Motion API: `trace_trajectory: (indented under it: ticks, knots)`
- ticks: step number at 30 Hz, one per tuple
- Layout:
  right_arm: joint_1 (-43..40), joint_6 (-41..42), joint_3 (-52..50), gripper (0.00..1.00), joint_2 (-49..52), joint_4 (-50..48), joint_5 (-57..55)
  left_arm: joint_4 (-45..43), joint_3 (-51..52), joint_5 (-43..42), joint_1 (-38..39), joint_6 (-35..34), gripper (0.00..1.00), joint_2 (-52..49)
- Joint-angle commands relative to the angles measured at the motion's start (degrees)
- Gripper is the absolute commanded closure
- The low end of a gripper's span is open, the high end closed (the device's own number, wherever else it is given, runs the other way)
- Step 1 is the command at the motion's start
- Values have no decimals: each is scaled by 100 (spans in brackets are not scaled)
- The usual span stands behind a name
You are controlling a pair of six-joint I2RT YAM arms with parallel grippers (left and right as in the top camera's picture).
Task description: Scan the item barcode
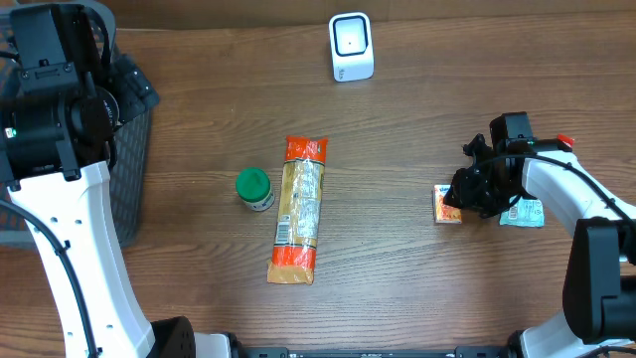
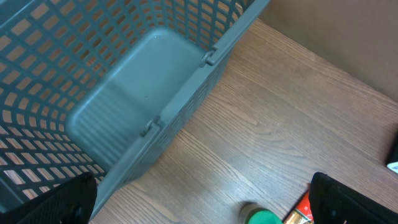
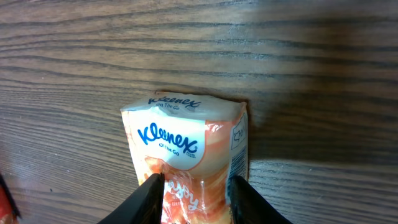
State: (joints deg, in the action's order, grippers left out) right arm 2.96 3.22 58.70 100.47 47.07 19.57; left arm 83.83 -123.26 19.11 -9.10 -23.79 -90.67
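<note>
"Kleenex" is read in blue script on the white upper face of the pack (image 3: 186, 140). The smaller line beneath it reads "On The Go", the boxed label on its right flank is too small to be read, and the orange script lower down is partly covered. The pack is not yet pinched at the end nearest the wrist camera between the fingers (image 3: 148, 202) of the right gripper (image 3: 196, 180), which are still part open. It is seen lying flat on the table (image 1: 397, 129), right of centre. A blue-and-white sachet (image 1: 524, 212) is found just beside it, under the right arm.

The scanner (image 1: 351, 47), white with a dark window, is stood near the far edge. Bare wood is left between it and the pack.

A long orange packet (image 1: 298, 209) with a white printed panel is laid at centre, its print unreadable. A green-capped bottle (image 1: 254, 188) is set just beside it on the left. Both are well apart from the pack.

The basket (image 1: 134, 189) is placed at the left edge. The left gripper (image 2: 200, 180) is held over the basket's edge, its fingers spread wide with nothing between them. Open wood is seen to its right.
</note>
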Motion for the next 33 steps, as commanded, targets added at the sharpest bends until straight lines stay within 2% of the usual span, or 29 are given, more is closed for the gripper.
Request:
trace_trajectory:
  ticks: [1,8,25,30,33]
  knots:
    - [-133,-50,-31,63,-11,-52,-13,-4,-61,72,-24,50,0,-39]
    - [-533,-50,-35,66,-11,22,330,-4,-61,72,-24,50,0,-39]
    - [-518,-52,-472,68,-9,-330,507,-4,-61,74,-24,50,0,-39]
    - [-518,-50,-514,75,-9,-437,669,-4,-61,72,-24,50,0,-39]
    - [-518,-50,-514,94,-9,-439,667,-4,-61,72,-24,52,0,-39]
